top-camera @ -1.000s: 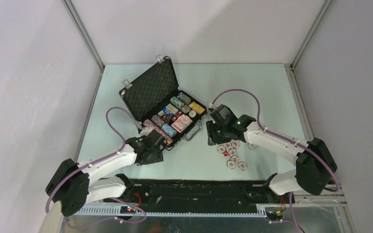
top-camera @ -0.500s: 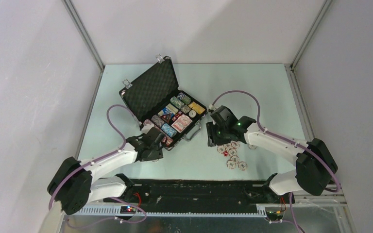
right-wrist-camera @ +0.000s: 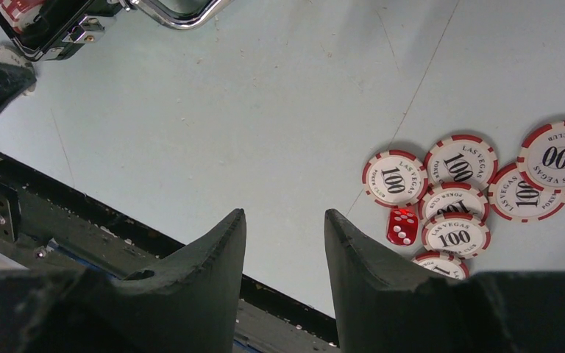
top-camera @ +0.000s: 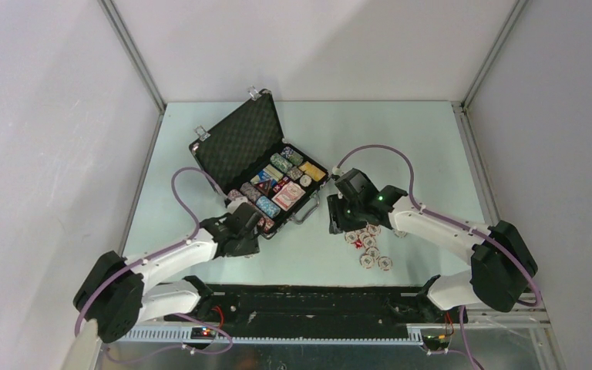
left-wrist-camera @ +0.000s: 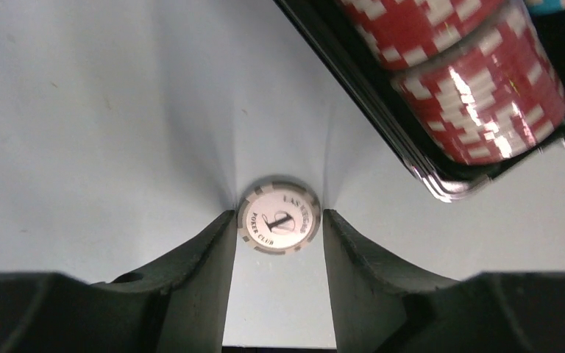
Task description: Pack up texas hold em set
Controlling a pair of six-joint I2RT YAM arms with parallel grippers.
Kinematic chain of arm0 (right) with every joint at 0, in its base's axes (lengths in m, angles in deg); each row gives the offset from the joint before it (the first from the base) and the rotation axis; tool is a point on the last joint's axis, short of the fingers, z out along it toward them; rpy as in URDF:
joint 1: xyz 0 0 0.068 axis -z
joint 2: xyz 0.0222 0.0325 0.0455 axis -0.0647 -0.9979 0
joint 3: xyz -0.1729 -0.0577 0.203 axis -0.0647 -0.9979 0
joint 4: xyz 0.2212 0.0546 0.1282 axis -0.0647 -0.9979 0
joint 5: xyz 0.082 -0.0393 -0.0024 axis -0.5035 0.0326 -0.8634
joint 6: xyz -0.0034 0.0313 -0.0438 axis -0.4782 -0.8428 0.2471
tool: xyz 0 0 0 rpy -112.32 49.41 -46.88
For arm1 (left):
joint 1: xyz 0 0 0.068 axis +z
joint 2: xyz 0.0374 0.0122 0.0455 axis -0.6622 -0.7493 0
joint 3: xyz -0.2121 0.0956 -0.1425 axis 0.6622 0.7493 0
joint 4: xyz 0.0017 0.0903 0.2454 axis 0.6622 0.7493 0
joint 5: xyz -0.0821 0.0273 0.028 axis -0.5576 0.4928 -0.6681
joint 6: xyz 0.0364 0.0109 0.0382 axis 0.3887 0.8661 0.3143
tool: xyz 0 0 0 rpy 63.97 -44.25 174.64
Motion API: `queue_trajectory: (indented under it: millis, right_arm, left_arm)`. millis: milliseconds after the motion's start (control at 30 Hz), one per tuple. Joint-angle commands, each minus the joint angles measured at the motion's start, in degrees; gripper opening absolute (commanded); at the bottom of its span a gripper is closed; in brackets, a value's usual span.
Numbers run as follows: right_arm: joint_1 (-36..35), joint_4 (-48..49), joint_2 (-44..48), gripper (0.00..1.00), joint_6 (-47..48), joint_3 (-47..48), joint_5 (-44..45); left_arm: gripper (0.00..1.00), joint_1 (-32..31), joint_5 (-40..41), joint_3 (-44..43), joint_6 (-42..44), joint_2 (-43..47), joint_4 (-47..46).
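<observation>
- Towards the near edge of the table [top-camera: 432,154], right of its middle, loose red-and-white chips [right-wrist-camera: 456,235] marked 100 lie flat in a cluster, some overlapping. A red die [right-wrist-camera: 402,225] sits against them.
- The right gripper [right-wrist-camera: 285,220] hangs just left of that cluster, its fingers apart with only bare table between them.
- Left of the middle, the left gripper [left-wrist-camera: 279,215] is down at the table with a grey-edged chip [left-wrist-camera: 279,220] marked 1 lying flat between its fingers. The tips sit right at the chip's rim; whether they pinch it I cannot tell.
- Just beyond that chip the black case [top-camera: 308,202] lies open, its silver handle [right-wrist-camera: 180,15] facing the right gripper.
- Inside the case are rows of red chips [left-wrist-camera: 478,103] at the near corner, other coloured rows, and a card deck [top-camera: 287,196].
- The foam-lined lid [top-camera: 239,142] stands up on the side towards the table's far left corner.
</observation>
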Motion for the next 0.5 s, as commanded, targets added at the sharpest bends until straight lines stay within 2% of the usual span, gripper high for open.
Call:
queue_trajectory:
  millis: [0,300,400,467]
  right_arm:
    - [-0.1,1.7,1.7,0.46,-0.8,-0.6,-0.6]
    - [-0.1,1.5,2.4,0.46,-0.9,-1.2,-0.4]
    - [-0.1,1.2,3.1,0.46,-1.0,-1.7,-0.3]
    - [0.0,0.9,3.5,0.46,-1.0,-1.9,-0.1]
  left_arm:
    - [0.51,-2.9,-5.4,1.2,-2.2,1.0,2.8]
    - [0.49,-8.7,-3.5,-2.4,-5.0,-4.4,0.3]
    - [0.60,-8.6,0.2,-3.4,-6.1,-6.5,3.1]
    - [0.64,-8.4,1.4,-2.9,-6.5,-6.6,3.1]
